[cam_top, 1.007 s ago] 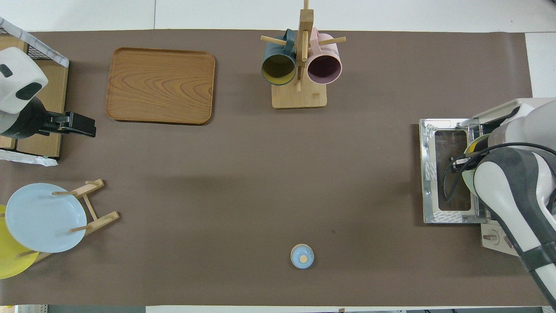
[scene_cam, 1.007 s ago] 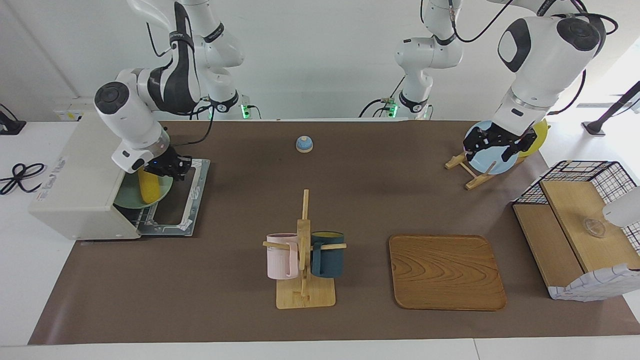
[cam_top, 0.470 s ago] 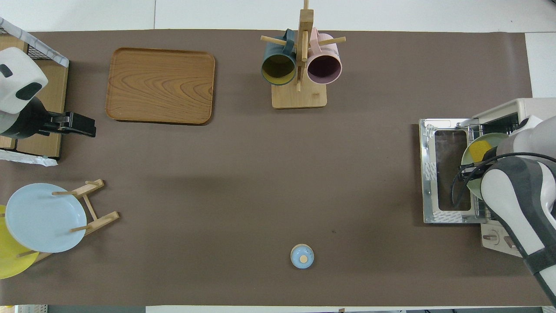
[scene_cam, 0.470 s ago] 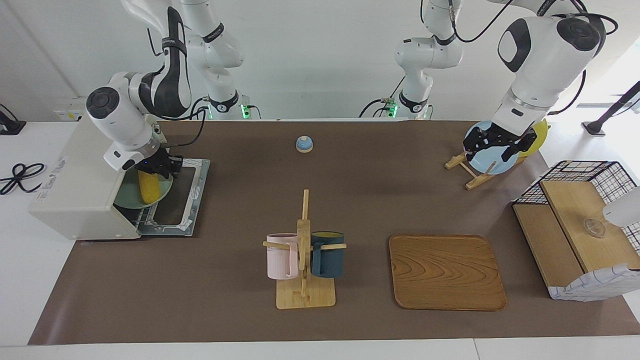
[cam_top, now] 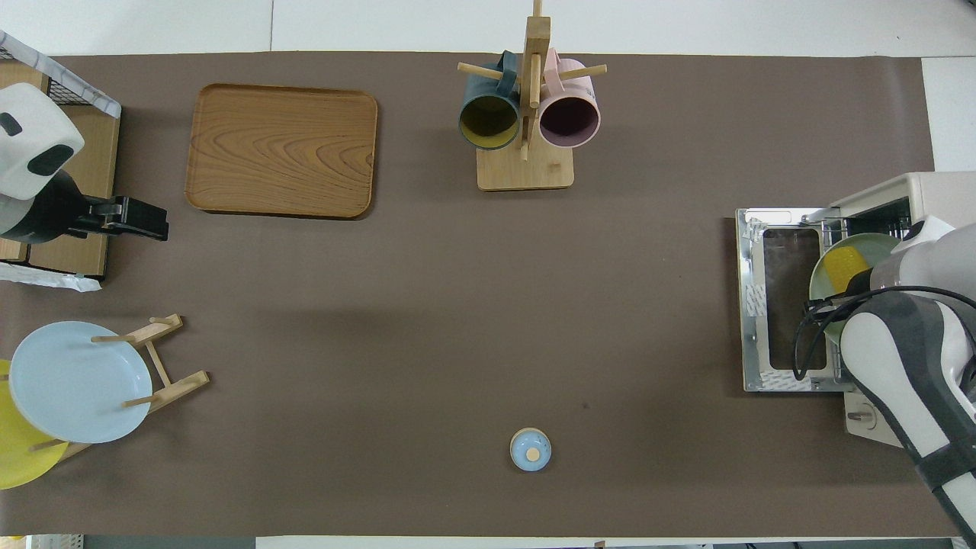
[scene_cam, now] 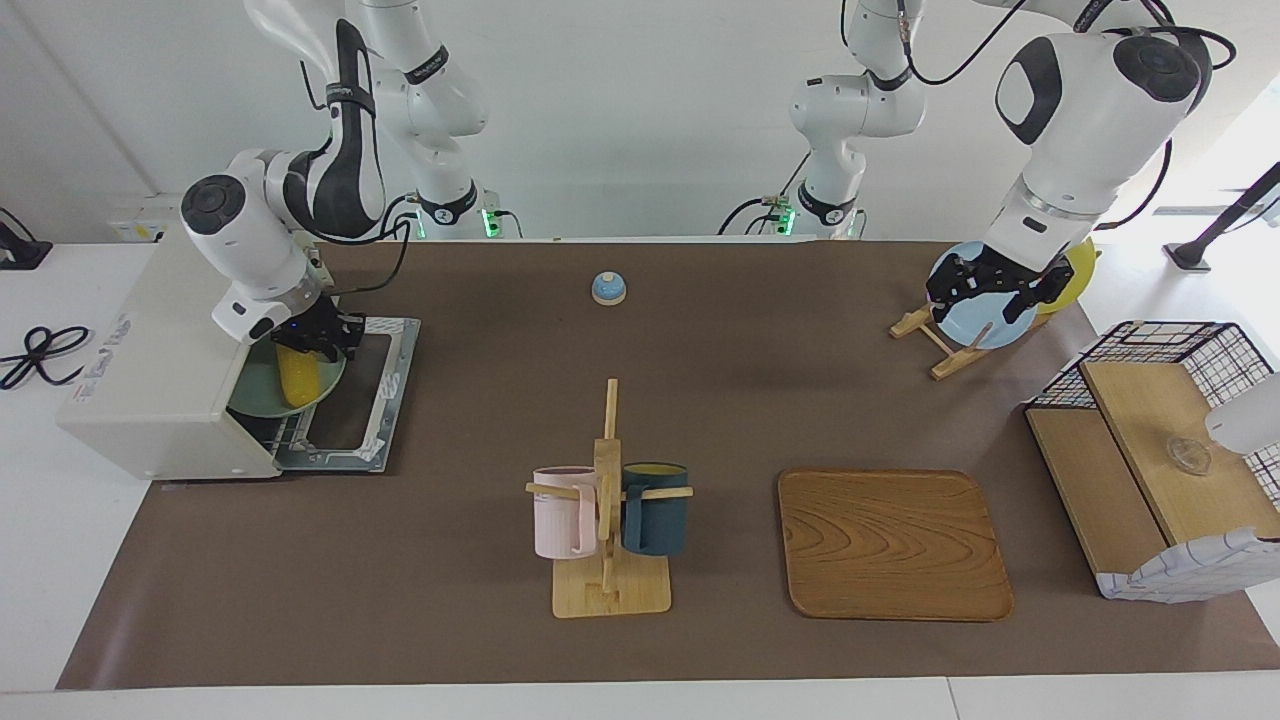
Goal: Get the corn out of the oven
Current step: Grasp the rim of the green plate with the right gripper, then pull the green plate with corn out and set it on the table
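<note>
The cream-white oven [scene_cam: 150,370] stands at the right arm's end of the table, and its door [scene_cam: 372,385] lies open flat on the mat. The yellow corn [scene_cam: 297,380] rests on a green plate [scene_cam: 250,398] in the oven's mouth, on the wire rack. My right gripper [scene_cam: 318,345] is down at the end of the corn nearer to the robots. In the overhead view the corn [cam_top: 845,265] and part of the plate [cam_top: 877,244] show beside the arm, which hides that gripper. My left gripper [scene_cam: 982,298] waits open and raised at the left arm's end of the table.
A mug stand [scene_cam: 608,520] with a pink and a dark blue mug stands mid-table. A wooden tray [scene_cam: 893,545] lies beside it. A plate rack [scene_cam: 945,345] holds a blue and a yellow plate. A wire basket [scene_cam: 1165,460] has wooden shelves. A small blue bell [scene_cam: 609,288] sits near the robots.
The right arm's wrist moved toward the robots, so more of the corn and plate shows from above. The corn and plate stay in place. The left arm has not moved.
</note>
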Available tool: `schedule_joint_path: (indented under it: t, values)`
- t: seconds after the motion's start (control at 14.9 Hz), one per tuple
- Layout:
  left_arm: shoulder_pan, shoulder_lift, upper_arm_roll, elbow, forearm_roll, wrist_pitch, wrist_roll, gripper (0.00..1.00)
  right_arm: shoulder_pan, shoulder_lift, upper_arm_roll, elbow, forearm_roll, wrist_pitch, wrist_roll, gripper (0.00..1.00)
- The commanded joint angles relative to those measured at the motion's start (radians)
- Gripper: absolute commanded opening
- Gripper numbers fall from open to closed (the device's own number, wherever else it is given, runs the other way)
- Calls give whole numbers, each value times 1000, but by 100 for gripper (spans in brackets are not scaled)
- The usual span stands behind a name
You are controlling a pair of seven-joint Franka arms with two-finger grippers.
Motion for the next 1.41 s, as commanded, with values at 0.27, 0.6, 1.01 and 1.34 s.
schedule_joint_path:
  t: [0.27,0.6,1.01,1.34]
  values:
    - [8,-18,-3,-13,-14,2,12,100,4,-27,17,-34,-109,20,-21,0]
    - [8,-20,-3,-11,-12,2,12,100,113,-7,20,75,-165,-84,-8,0]
    - [11,-20,-1,-11,-12,8,12,100,385,25,22,199,-234,-242,260,0]
    - [13,-20,-1,-14,-12,10,9,100,605,151,26,369,-227,-302,504,0]
